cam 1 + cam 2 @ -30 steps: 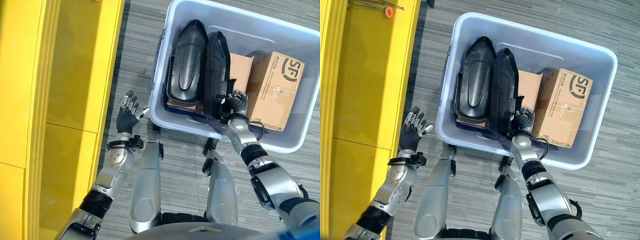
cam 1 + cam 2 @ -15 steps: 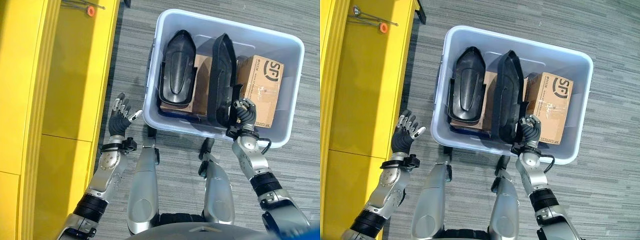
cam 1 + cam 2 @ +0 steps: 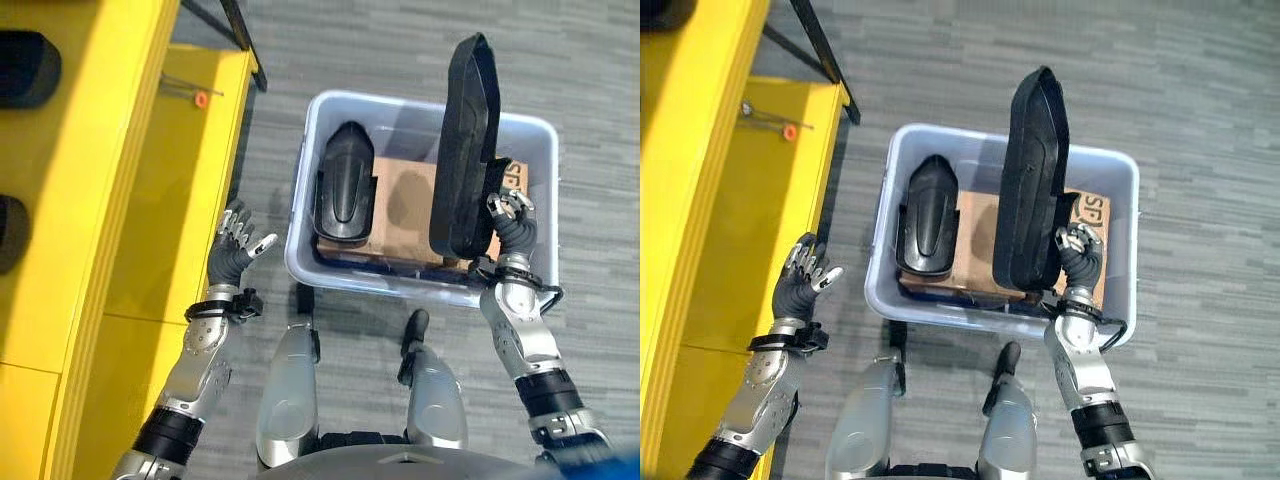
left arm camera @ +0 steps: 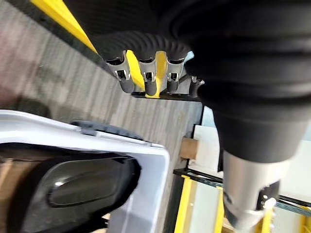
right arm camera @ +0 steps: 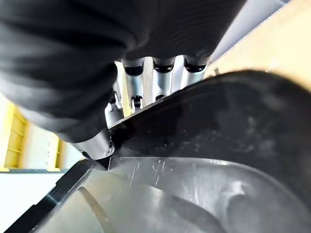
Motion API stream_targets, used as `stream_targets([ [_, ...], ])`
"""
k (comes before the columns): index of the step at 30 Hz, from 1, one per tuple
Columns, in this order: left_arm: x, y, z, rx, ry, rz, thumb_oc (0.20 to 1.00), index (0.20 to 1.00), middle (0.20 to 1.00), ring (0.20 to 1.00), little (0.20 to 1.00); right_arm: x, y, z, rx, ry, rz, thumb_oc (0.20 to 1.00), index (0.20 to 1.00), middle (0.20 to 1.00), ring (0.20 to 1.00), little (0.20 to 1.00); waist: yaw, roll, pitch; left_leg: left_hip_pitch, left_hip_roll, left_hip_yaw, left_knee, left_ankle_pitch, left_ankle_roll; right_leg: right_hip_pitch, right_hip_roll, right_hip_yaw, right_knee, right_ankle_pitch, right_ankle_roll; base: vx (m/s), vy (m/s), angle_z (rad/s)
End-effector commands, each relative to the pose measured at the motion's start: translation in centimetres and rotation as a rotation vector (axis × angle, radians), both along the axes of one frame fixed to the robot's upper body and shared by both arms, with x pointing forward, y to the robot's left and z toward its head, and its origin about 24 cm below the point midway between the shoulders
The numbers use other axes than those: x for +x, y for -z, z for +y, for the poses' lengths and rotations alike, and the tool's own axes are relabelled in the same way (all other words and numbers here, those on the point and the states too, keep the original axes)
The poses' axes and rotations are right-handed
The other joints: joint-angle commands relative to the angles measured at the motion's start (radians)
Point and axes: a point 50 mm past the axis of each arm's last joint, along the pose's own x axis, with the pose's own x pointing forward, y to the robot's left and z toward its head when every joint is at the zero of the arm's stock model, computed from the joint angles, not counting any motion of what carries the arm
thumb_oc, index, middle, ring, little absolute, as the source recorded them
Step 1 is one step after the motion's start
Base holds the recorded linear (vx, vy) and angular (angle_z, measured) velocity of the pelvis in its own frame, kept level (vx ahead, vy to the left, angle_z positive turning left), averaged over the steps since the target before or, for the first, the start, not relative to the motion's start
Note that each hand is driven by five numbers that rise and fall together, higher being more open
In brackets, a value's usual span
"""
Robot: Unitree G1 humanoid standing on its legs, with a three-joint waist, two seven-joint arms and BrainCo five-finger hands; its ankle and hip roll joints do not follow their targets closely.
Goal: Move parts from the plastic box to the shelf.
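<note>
The long black moulded plastic part is held tipped on its side above the right half of the pale grey plastic box, its long axis running away from the robot and its near end pinched in the right hand, whose fingers and thumb curl round the part's edge, as the right wrist view confirms. The yellow metal shelf lies close by on the robot's left, so in my judgement the coming move is a carry leftward over the box with the part kept raised enough to pass the box's left wall.

The left hand hangs nearer the shelf, between the shelf's front edge and the box's left wall, fingers spread and holding nothing; it could meet the part on the way.

A second black moulded part lies in the left half of the box on a brown cardboard carton, directly below the likely path. On the shelf, two dark parts sit along its far left edge, and a thin tool with an orange tip rests near its far corner, next to a black slanting strut that the long part could catch.
</note>
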Motion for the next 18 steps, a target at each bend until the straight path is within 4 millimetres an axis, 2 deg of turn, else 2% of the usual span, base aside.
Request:
stream_targets([
  [1, -1.0, 0.0, 0.7, 0.006, 0.022, -0.006, 1.000, 1.000, 1.000, 1.000, 1.000, -1.0, -2.3, -1.3, -0.015, -0.021, -0.147, 0.200, 0.200, 0.200, 0.200, 0.200, -0.010, -0.019, -0.105, -0.002, 0.136, -0.044, 0.008, 0.051, -0.077, 0.051, -0.054, 0.046, 0.004, 0.026, 0.047, 0.06, -0.121, -0.03],
  [2, -1.6, 0.5, 0.9, 0.004, 0.028, 0.020, 1.000, 1.000, 1.000, 1.000, 1.000, -1.5, -1.7, -1.4, -0.018, -0.050, -0.120, 0.200, 0.200, 0.200, 0.200, 0.200, -0.010, -0.008, -0.134, 0.049, 0.157, -0.045, -0.027, 0.068, -0.085, 0.075, -0.032, 0.048, 0.024, -0.004, 0.040, 0.05, -0.140, -0.03],
  [4, -1.8, 0.7, 1.0, 0.003, 0.026, 0.030, 1.000, 1.000, 1.000, 1.000, 1.000, -1.6, -1.6, -1.4, -0.020, -0.057, -0.115, 0.200, 0.200, 0.200, 0.200, 0.200, -0.009, -0.004, -0.139, 0.069, 0.166, -0.045, -0.039, 0.073, -0.087, 0.083, -0.023, 0.051, 0.036, -0.016, 0.037, 0.02, -0.108, -0.07],
  [5, -2.1, 1.1, 1.0, -0.005, 0.026, 0.048, 1.000, 1.000, 1.000, 1.000, 1.000, -1.8, -1.4, -1.4, -0.028, -0.074, -0.106, 0.200, 0.200, 0.200, 0.200, 0.200, -0.008, 0.002, -0.153, 0.100, 0.182, -0.046, -0.058, 0.082, -0.087, 0.091, -0.005, 0.055, 0.065, -0.044, 0.029, 0.00, -0.155, -0.08],
  [8, -3.1, 2.0, 1.4, -0.035, 0.002, 0.083, 1.000, 1.000, 1.000, 1.000, 1.000, -1.6, -1.3, -0.9, -0.041, -0.124, -0.092, 0.200, 0.200, 0.200, 0.200, 0.200, 0.011, 0.028, -0.171, 0.162, 0.237, -0.062, -0.103, 0.126, -0.095, 0.093, 0.062, 0.052, 0.168, -0.132, -0.010, -0.03, -0.196, -0.02],
  [9, -3.1, 2.0, 1.4, -0.035, 0.001, 0.083, 1.000, 1.000, 1.000, 1.000, 1.000, -1.6, -1.3, -0.9, -0.041, -0.125, -0.092, 0.200, 0.200, 0.200, 0.200, 0.200, 0.011, 0.028, -0.170, 0.163, 0.239, -0.062, -0.104, 0.127, -0.095, 0.093, 0.063, 0.052, 0.170, -0.133, -0.011, -0.06, -0.167, -0.05],
  [13, -4.1, 2.7, 1.7, -0.060, -0.026, 0.117, 1.000, 1.000, 1.000, 1.000, 1.000, -1.0, -1.5, -0.5, -0.045, -0.150, -0.096, 0.200, 0.200, 0.200, 0.200, 0.200, 0.039, 0.046, -0.172, 0.184, 0.291, -0.082, -0.130, 0.186, -0.104, 0.093, 0.134, 0.026, 0.226, -0.189, -0.054, -0.08, -0.187, 0.00],
  [16, -4.7, 3.3, 1.8, -0.078, -0.042, 0.139, 1.000, 1.000, 1.000, 1.000, 1.000, -0.8, -1.8, -0.2, -0.052, -0.170, -0.112, 0.200, 0.200, 0.200, 0.200, 0.200, 0.067, 0.061, -0.170, 0.186, 0.311, -0.107, -0.163, 0.260, -0.120, 0.104, 0.177, -0.004, 0.227, -0.208, -0.076, -0.09, -0.163, 0.02],
  [17, -4.7, 3.3, 1.8, -0.078, -0.042, 0.139, 1.000, 1.000, 1.000, 1.000, 1.000, -0.7, -1.8, -0.2, -0.053, -0.170, -0.112, 0.200, 0.200, 0.200, 0.200, 0.200, 0.065, 0.063, -0.170, 0.186, 0.312, -0.110, -0.165, 0.262, -0.121, 0.105, 0.179, -0.006, 0.226, -0.208, -0.077, -0.15, -0.127, 0.19],
  [18, -4.6, 3.6, 1.6, -0.090, -0.046, 0.148, 1.000, 1.000, 1.000, 1.000, 1.000, -0.7, -1.9, -0.5, -0.061, -0.159, -0.114, 0.200, 0.200, 0.200, 0.200, 0.200, 0.086, 0.076, -0.171, 0.164, 0.312, -0.126, -0.213, 0.352, -0.144, 0.112, 0.190, -0.042, 0.211, -0.212, -0.085, -0.16, -0.099, 0.28],
])
